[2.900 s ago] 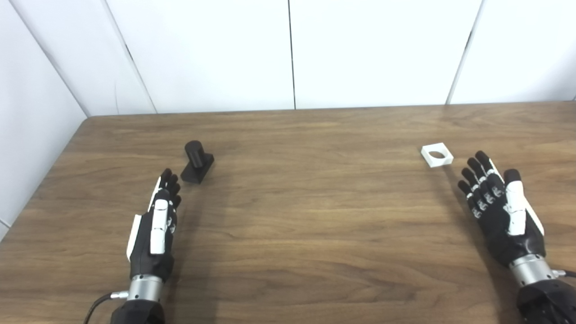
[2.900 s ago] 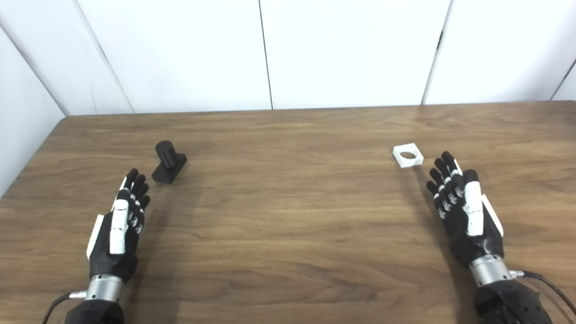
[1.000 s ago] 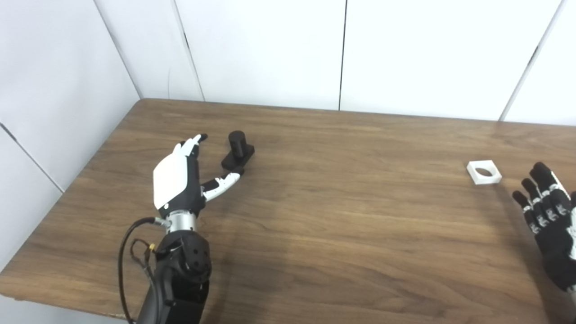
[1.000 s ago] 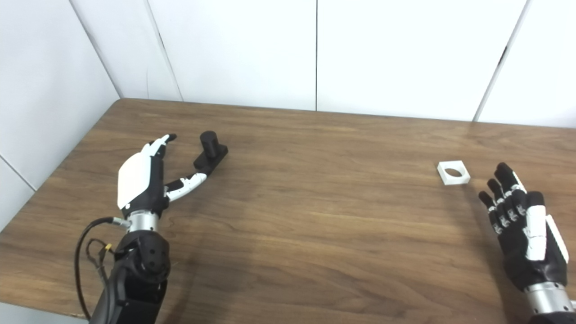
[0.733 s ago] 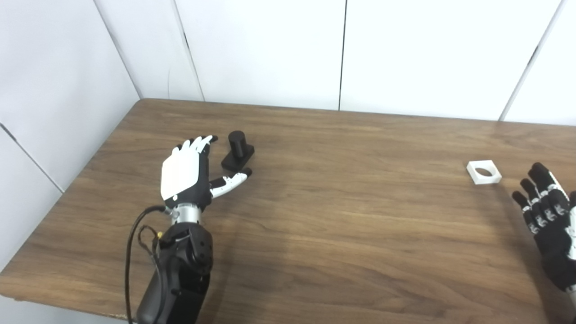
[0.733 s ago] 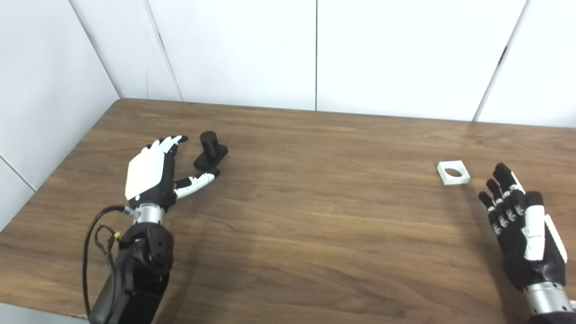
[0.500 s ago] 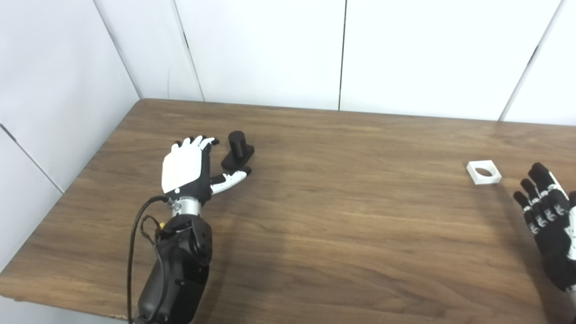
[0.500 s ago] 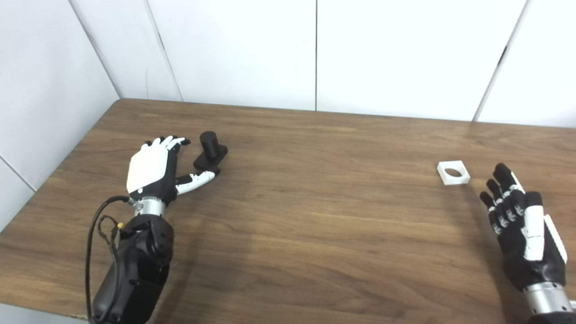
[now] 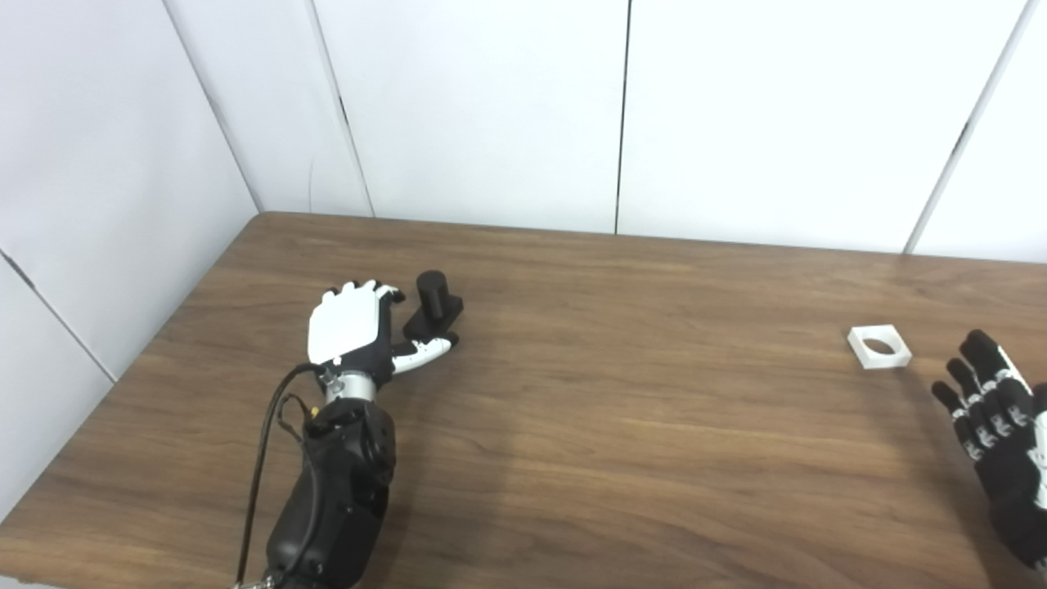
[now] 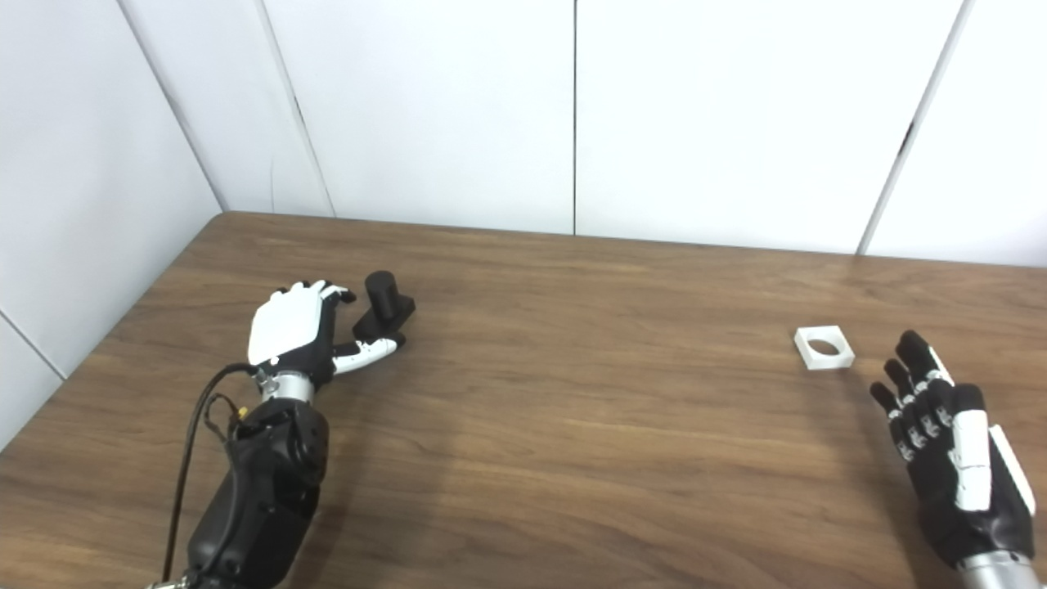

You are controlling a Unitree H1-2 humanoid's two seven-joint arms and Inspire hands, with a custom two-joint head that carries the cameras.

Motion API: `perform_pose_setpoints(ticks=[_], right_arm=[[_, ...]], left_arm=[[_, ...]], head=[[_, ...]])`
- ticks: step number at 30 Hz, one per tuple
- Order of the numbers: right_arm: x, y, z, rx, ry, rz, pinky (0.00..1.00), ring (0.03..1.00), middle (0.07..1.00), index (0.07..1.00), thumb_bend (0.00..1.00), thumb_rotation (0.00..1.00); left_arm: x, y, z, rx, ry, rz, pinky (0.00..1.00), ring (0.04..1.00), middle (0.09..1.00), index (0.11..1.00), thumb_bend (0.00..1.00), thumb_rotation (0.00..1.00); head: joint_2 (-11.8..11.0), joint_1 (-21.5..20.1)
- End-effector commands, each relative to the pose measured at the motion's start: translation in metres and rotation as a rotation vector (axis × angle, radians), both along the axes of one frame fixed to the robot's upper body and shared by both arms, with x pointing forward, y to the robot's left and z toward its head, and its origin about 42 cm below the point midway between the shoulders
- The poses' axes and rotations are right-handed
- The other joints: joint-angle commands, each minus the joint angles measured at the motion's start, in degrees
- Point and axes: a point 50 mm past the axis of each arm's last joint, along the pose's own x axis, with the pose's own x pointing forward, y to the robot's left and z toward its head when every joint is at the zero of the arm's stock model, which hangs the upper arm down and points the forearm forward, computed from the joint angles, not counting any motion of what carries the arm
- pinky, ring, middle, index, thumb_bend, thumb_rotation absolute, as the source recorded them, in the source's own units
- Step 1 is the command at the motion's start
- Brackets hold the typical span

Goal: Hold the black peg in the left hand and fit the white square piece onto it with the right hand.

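One black peg point(image 9: 432, 304), round post on block base, just beyond left hand point(image 9: 353, 327), fingers spread, ungrasped. One white square piece point(image 10: 824, 347), round hole, ahead of right hand point(image 10: 953, 458), fingers apart, empty. Wood-grain worktop point(image 9: 622, 425).

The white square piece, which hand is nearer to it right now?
Right. The right hand is held open above the table just beside and in front of the white square piece, not touching it. The left hand is far across the table, at the black peg.

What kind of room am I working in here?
Likely a lab test cell: a bare wood-grain table boxed in by plain white wall panels, holding only a black peg on a base and a white square piece with a round hole.
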Motion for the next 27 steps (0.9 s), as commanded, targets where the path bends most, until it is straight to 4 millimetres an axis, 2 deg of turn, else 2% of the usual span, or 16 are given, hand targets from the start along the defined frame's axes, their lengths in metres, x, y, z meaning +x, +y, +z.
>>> perform_pose_setpoints(ticks=[1,11,21,27], right_arm=[[-0.013,0.001,-0.020,0.022,0.032,-0.017,0.96,1.000,1.000,0.964,0.66,0.95],[-0.018,-0.001,-0.020,0.025,0.031,-0.018,0.95,1.000,1.000,0.966,0.66,0.95],[-0.021,-0.003,-0.020,0.006,0.030,-0.023,0.93,1.000,0.996,0.956,0.65,0.95],[-0.023,-0.003,-0.019,0.010,0.032,-0.021,0.95,1.000,0.998,0.958,0.66,0.95]], left_arm=[[0.018,0.009,0.025,0.060,-0.080,0.012,1.00,0.980,0.933,0.780,0.79,0.68],[0.029,0.011,0.019,0.052,-0.070,0.017,1.00,0.978,0.921,0.771,0.80,0.66],[0.032,0.010,0.018,0.045,-0.068,0.010,1.00,0.982,0.914,0.752,0.79,0.66],[0.030,0.006,0.018,0.038,-0.073,0.002,1.00,0.986,0.916,0.733,0.78,0.64]], head=[[0.10,-0.04],[0.32,-0.38],[0.49,-0.73],[0.92,-0.66]])
